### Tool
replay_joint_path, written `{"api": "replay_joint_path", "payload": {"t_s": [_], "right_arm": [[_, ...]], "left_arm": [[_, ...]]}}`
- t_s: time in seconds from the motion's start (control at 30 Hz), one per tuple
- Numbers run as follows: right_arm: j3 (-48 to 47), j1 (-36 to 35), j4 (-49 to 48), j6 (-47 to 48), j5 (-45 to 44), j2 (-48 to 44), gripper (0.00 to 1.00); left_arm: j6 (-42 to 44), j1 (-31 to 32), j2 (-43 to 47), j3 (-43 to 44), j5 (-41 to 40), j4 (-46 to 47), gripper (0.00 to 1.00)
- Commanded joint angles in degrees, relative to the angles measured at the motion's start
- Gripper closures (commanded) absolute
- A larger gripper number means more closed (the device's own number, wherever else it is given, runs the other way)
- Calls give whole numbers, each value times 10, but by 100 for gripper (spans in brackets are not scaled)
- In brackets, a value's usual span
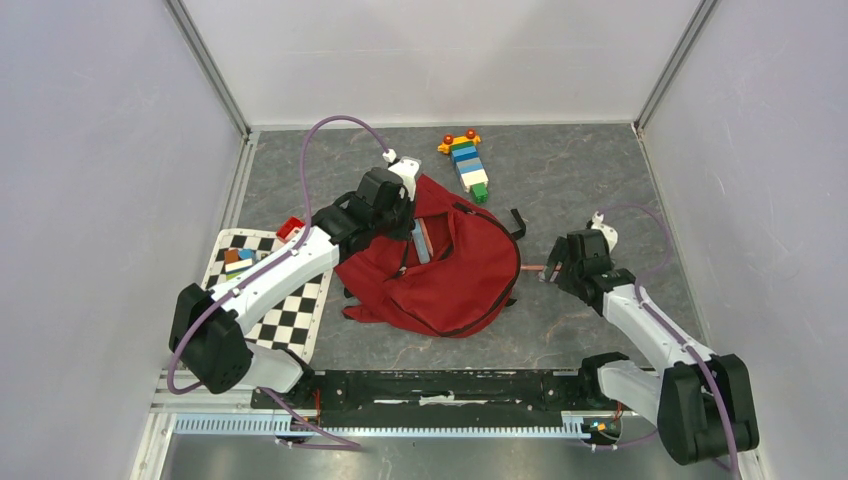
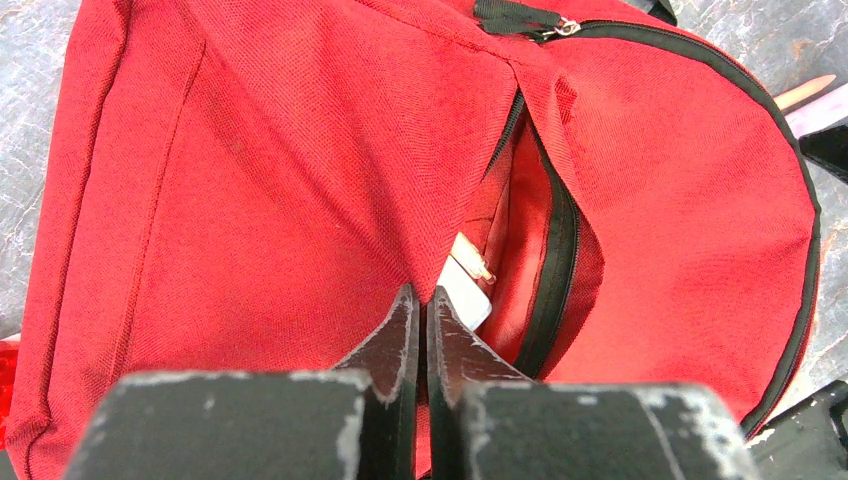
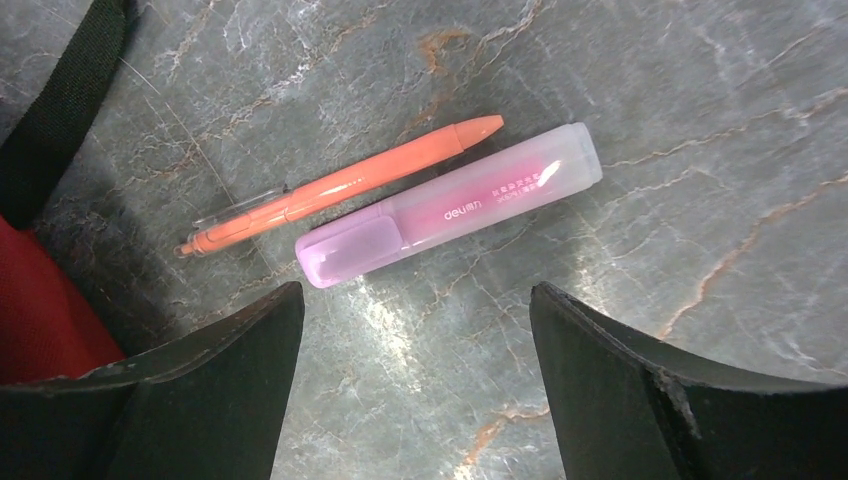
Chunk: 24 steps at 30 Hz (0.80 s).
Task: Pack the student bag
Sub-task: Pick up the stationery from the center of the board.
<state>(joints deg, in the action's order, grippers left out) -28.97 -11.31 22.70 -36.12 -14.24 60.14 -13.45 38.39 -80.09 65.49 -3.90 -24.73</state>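
Pinching a fold of red fabric at the lip of an unzipped pocket, my left claw (image 2: 424, 300) is clenched on the student bag (image 2: 300, 150). The bag lies flat on the desk (image 1: 560, 180), about in the middle, between my two arms. Inside the pocket a white item (image 2: 468, 292) shows just past my fingertips. My right claw (image 3: 415, 295) is released, jaws spread wide, hanging over a pink highlighter (image 3: 450, 205) and an orange pen (image 3: 340, 188) that lie side by side on the bare desk, just right of the bag. Coloured toy blocks (image 1: 467, 165) sit beyond the bag, and a checkerboard (image 1: 290, 320) lies to its left.
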Motion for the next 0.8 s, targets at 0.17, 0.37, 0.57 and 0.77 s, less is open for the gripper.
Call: {"api": "replay_joint_path", "payload": {"t_s": [0.17, 0.37, 0.57, 0.77], "right_arm": [[22, 4, -108, -19, 18, 53, 13], [21, 4, -133, 0, -9, 80, 13], [12, 4, -136, 31, -25, 125, 17], [13, 4, -102, 57, -36, 125, 24]], "left_arm": [[18, 4, 12, 13, 8, 12, 98], [19, 4, 14, 13, 9, 12, 98], [19, 3, 15, 13, 8, 12, 98], [19, 3, 14, 13, 8, 12, 98]]}}
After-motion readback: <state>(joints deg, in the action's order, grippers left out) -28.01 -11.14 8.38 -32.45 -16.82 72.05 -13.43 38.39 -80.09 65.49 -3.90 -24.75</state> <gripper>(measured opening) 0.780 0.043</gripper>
